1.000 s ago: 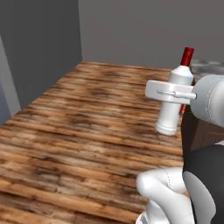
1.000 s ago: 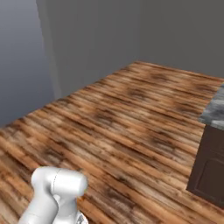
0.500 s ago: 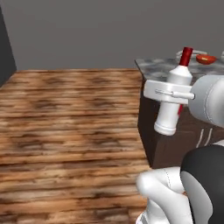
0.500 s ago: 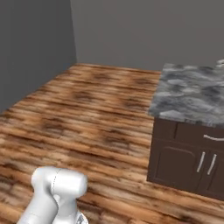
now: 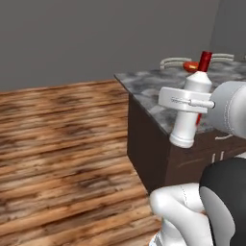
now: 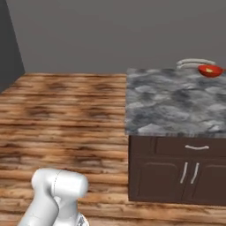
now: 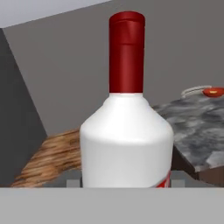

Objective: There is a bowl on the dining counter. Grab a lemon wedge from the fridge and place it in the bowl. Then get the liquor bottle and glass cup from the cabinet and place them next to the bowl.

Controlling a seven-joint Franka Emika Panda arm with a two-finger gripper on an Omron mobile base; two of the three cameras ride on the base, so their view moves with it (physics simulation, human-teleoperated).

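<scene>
1. Gripping the white bottle [image 5: 188, 113] around its body, the gripper [image 5: 185, 102] has its fingers closed on either side, holding it upright off any surface.
2. Bottle's red cap [image 7: 127, 50] rises above the fingers; in the hand view the white body [image 7: 127, 146] stands directly between the fingertips.
3. Beyond the fingers lies a grey marbled counter [image 6: 170, 103] over dark cabinets [image 6: 176, 170].
4. Red bowl [image 6: 210, 70] sits at the counter's far end, well apart from the held bottle; something yellow shows inside it.
5. Wood floor [image 6: 62, 114] spreads beside the counter, below the fingers' level.
</scene>
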